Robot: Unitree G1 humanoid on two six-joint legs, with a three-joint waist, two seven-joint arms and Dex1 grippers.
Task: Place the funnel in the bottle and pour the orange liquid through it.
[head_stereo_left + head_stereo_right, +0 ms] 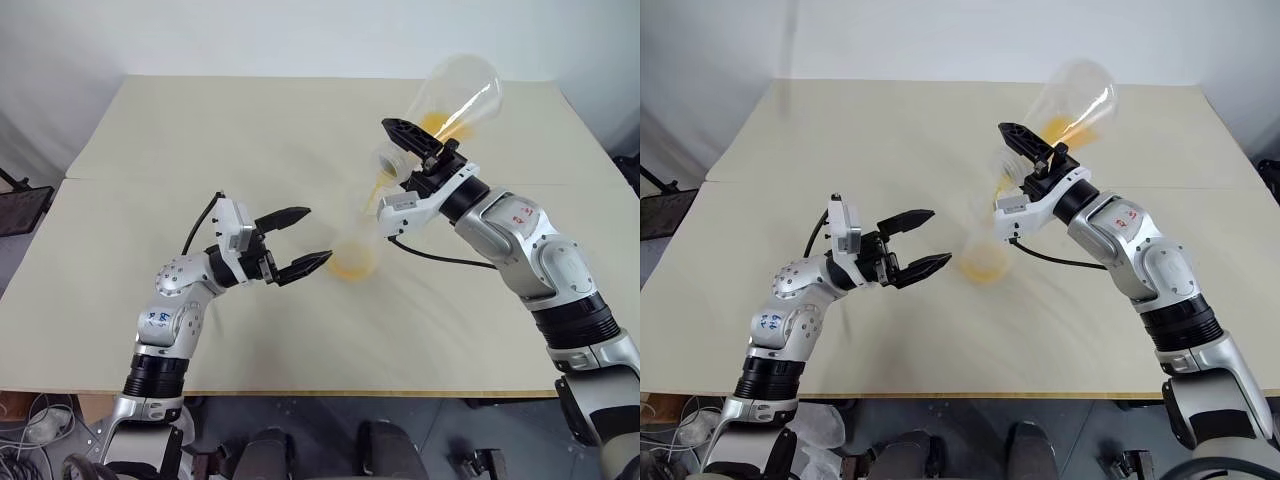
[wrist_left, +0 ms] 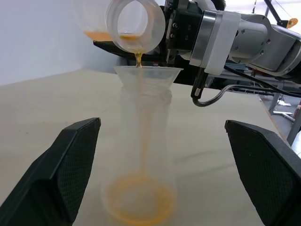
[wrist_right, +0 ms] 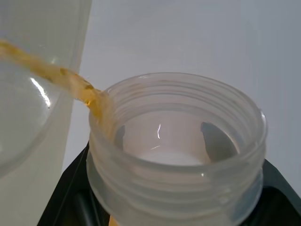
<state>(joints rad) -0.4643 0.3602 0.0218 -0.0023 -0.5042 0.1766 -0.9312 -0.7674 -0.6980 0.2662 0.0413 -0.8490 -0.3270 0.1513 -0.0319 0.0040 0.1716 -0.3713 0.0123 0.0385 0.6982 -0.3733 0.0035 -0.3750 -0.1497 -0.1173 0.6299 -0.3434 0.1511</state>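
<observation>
My right gripper is shut on the neck of a larger clear flask, tipped mouth-down over the table. A thin stream of orange liquid runs from its mouth into the clear funnel seated in the bottle. More orange liquid pools in the bottle's base, and a little remains in the tilted flask. My left gripper is open just left of the bottle. Its fingers point toward the bottle and stand apart from it.
The beige table has a seam running across its middle and a front edge close to me. A black cable loops from my right wrist over the tabletop. A dark object stands off the table's left side.
</observation>
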